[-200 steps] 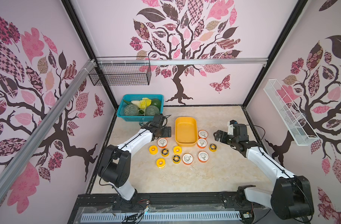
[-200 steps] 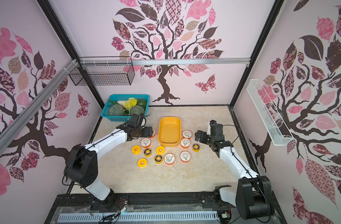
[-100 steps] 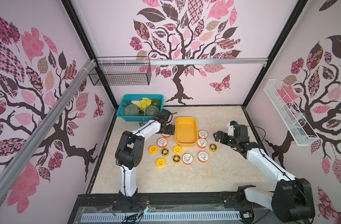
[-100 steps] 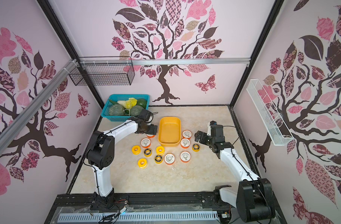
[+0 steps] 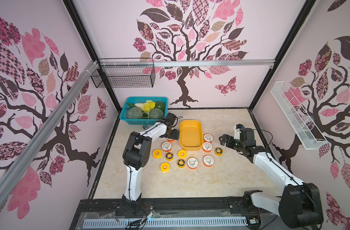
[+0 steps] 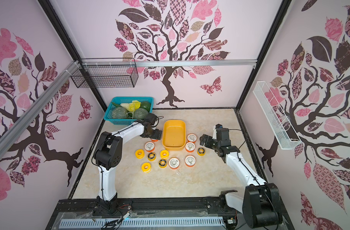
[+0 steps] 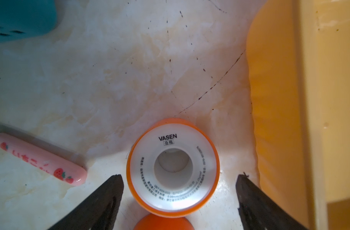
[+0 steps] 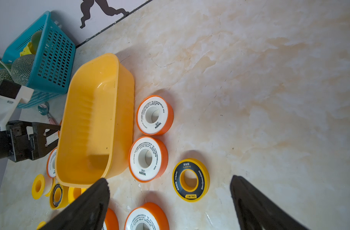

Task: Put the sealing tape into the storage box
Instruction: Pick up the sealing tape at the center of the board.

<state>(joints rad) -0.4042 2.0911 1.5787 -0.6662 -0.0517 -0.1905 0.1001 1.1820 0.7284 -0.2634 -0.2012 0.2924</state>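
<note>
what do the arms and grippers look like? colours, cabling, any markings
The two arms match. The left arm and right arm have white links, bulky black joint housings and a thin black cable tied along each link. No markings are legible. The left gripper and right gripper are black, with tapered wedge-shaped fingers. A white bracket sits on the right wrist.

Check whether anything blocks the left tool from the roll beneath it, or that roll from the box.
Nothing visible does. The roll lies inside the open left tool, with bare table on either side; the box stands just beside it.
</note>
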